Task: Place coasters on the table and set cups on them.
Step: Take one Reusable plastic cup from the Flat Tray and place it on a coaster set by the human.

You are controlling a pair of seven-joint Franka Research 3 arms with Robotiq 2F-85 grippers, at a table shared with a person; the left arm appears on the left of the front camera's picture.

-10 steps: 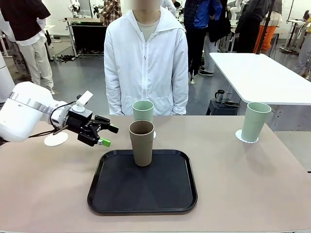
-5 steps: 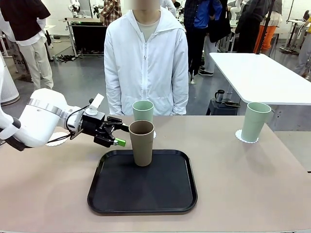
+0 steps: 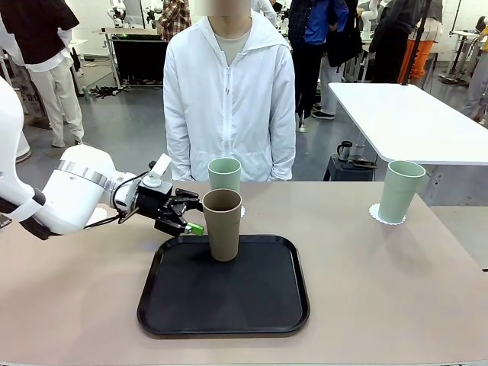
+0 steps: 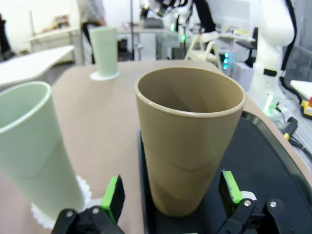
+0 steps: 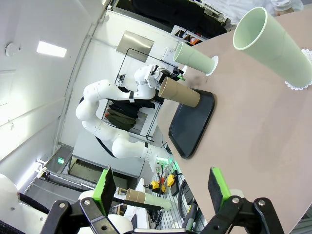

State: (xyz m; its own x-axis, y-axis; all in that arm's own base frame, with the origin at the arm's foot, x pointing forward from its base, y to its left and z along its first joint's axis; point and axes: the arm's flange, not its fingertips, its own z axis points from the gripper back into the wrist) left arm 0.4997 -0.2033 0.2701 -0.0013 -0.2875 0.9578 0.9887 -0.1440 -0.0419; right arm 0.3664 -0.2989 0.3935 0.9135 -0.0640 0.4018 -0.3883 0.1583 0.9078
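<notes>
A: What has changed over the last second?

B: The left gripper (image 3: 191, 217) has been carried from near the table's left edge, beside the bare coaster, toward the middle. It is now brought up against the tan-brown cup (image 3: 222, 224), which stands at the far edge of the black tray (image 3: 175, 305). Nothing else has been moved.

A: What is meant by that for the task?

B: A pickup of the last unplaced cup is judged to be in hand. Two mint cups are already set on coasters: one just beyond the tray at the table's far edge (image 3: 224, 174), the other near the far right corner (image 3: 399, 191). The third coaster (image 3: 97, 217), by the left edge, is mostly hidden behind the arm, so only a sliver can be made out; it is probably still bare.

A: And the fingers?

B: In the left wrist view the green pads (image 4: 114, 197) are seen spread as wide as they go, one on each side of the tan cup's (image 4: 189, 141) base. No contact is shown and nothing is held. The right gripper (image 5: 158, 187) is likewise held fully open and empty, well apart from the cups.

A: What is called for next?

B: In judgement, the jaws would need to be closed on the cup, low on its wall, before it is lifted to the left coaster.
</notes>
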